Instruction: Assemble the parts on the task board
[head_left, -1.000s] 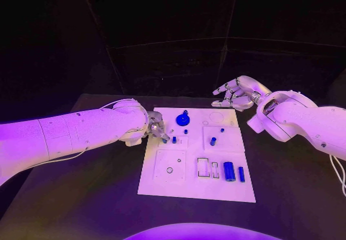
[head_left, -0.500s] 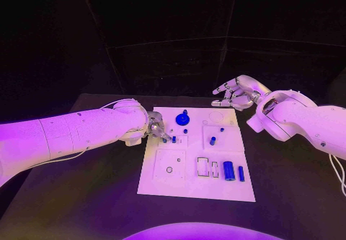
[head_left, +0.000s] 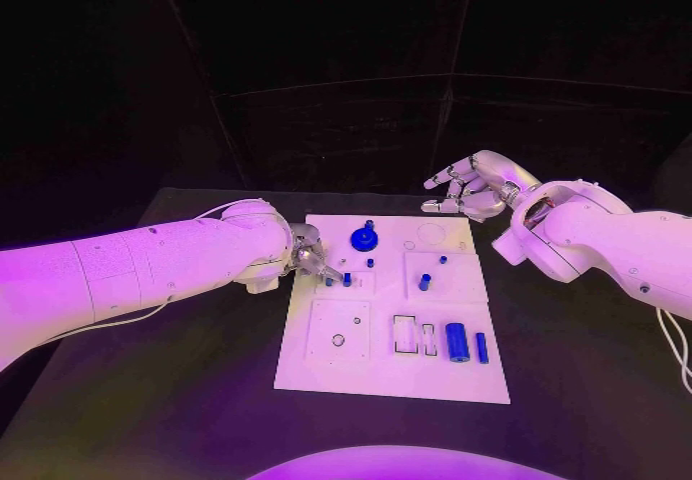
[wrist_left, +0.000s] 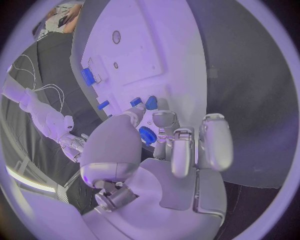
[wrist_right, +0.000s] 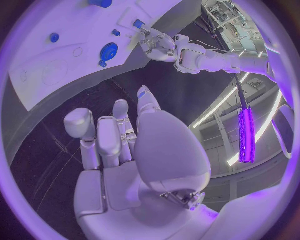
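The white task board (head_left: 378, 365) lies in the middle of the table. My left hand (head_left: 307, 254) hangs over its left edge. Its fingertips (wrist_left: 134, 114) are just above two small blue pegs (head_left: 329, 281) (wrist_left: 135, 102) standing side by side. The thumb tip is just above one peg; a grip cannot be made out. A blue gear (head_left: 365, 239) (wrist_left: 147, 135) (wrist_right: 109, 51) sits just beyond the hand. My right hand (head_left: 469, 188) (wrist_right: 119, 145) is raised past the board's far right corner, fingers apart, holding nothing.
More blue parts lie on the board: a peg (head_left: 426, 282) at mid right, and a thick cylinder (head_left: 457, 342) and a thin pin (head_left: 482, 348) near the front right. Bare black table (head_left: 159, 400) surrounds the board.
My left hand has edged very slightly away from the board's middle. The right hand and the parts have not moved.
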